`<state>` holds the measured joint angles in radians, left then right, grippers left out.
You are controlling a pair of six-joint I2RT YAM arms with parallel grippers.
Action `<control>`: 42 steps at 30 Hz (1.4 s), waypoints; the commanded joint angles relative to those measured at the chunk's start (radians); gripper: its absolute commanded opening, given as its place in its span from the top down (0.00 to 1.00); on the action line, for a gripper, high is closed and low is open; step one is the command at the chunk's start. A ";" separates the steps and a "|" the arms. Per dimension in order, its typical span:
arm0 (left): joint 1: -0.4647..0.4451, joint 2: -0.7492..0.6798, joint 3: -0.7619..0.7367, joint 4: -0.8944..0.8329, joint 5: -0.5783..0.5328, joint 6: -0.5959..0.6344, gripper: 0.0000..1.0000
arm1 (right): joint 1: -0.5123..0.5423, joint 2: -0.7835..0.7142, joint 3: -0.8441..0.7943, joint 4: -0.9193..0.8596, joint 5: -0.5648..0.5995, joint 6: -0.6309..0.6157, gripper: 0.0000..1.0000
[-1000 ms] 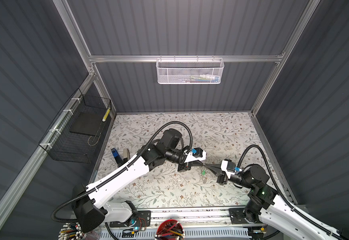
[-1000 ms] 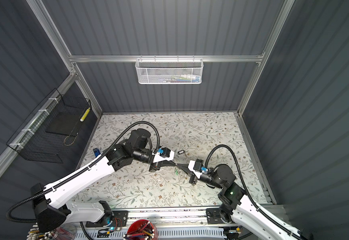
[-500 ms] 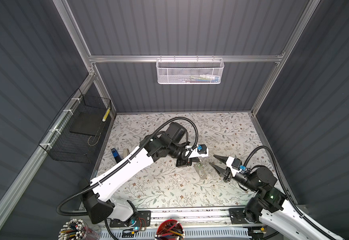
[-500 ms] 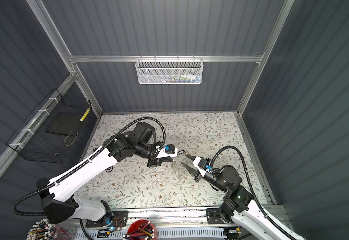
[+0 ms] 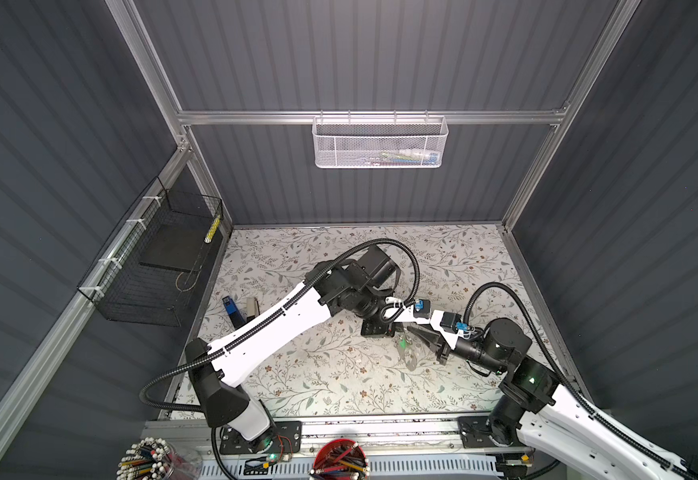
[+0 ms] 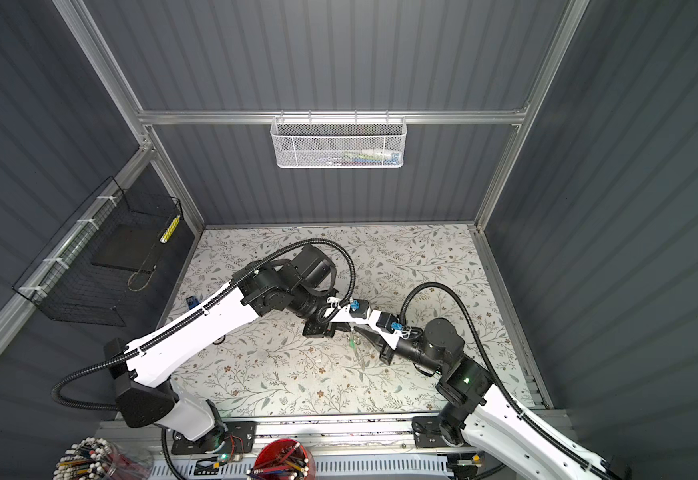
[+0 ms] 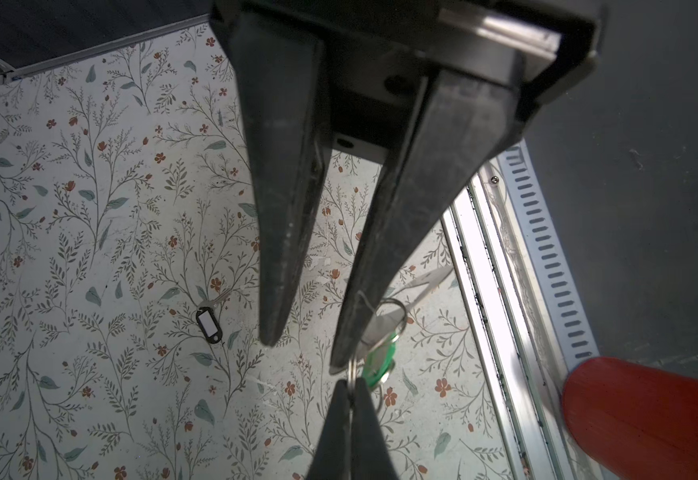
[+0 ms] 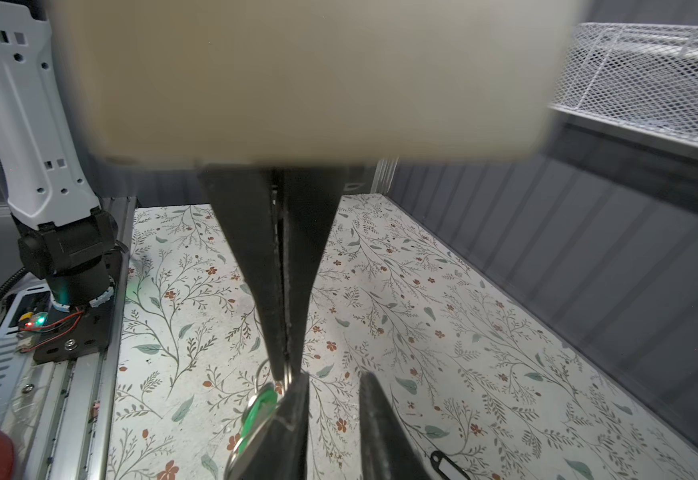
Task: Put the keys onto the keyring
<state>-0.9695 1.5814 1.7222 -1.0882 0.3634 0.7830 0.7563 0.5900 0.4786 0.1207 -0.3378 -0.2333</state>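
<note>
Raised above the floral mat (image 7: pixel 90 208), left gripper (image 7: pixel 351 384) is clamped tight on the thin wire ring (image 7: pixel 351 374) of the green key (image 7: pixel 376 363). The green tag hangs just behind the fingertips and the silver metal part sticks out past the ring. The right gripper (image 7: pixel 303 356) faces it tip to tip, jaws a narrow way apart with only mat showing between them. One right fingertip (image 7: pixel 339 361) sits right at the wire ring; cannot tell if it touches. The right wrist view agrees: left gripper (image 8: pixel 285 370) pinched closed on the ring, green key (image 8: pixel 262 405) dangling beside it, right gripper (image 8: pixel 334 376) with a clear gap. In both top views the green key (image 5: pixel 402 343) (image 6: pixel 352 341) shows where the two grippers meet, about 4 o'clock from the mat centre and close in. The black-tag key (image 7: pixel 208 322) lies flat on the mat with its white insert up, well apart from both grippers. Only its edge shows in the right wrist view (image 8: pixel 447 463), and it is not made out in the top views. A red cup (image 5: pixel 339 459) of pencils stands at 6 o'clock by the front rail. A white mesh basket (image 5: pixel 378 141) hangs on the back wall at 12 o'clock, and a black wire basket (image 5: pixel 152 266) on the side wall at 9 o'clock.
</note>
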 commanded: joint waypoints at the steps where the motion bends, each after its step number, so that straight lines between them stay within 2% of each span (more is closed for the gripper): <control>1: -0.008 0.004 0.048 -0.040 -0.014 0.009 1.00 | 0.006 -0.010 -0.005 0.043 -0.067 0.000 0.77; 16: -0.017 0.020 0.060 -0.027 -0.060 -0.008 1.00 | 0.006 -0.011 -0.020 0.037 -0.118 -0.003 0.78; 22: -0.022 0.009 0.056 -0.017 -0.041 -0.004 1.00 | 0.006 0.006 -0.016 0.013 -0.089 -0.005 0.83; 28: -0.025 0.006 0.053 -0.006 0.012 -0.001 1.00 | 0.006 0.002 -0.025 0.039 -0.069 0.005 0.83; 34: -0.026 -0.009 0.041 0.003 0.038 0.009 1.00 | 0.005 -0.049 -0.058 0.064 -0.009 0.009 0.76; 37: -0.026 -0.019 0.030 0.012 0.046 0.010 1.00 | 0.005 -0.072 -0.077 0.070 0.035 0.012 0.75; 42: -0.026 -0.013 0.032 0.010 0.064 0.010 1.00 | 0.005 -0.071 -0.078 0.070 0.019 0.019 0.78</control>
<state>-0.9897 1.5929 1.7493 -1.0790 0.3820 0.7830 0.7609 0.5236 0.4057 0.1699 -0.3351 -0.2245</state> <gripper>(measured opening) 0.048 0.219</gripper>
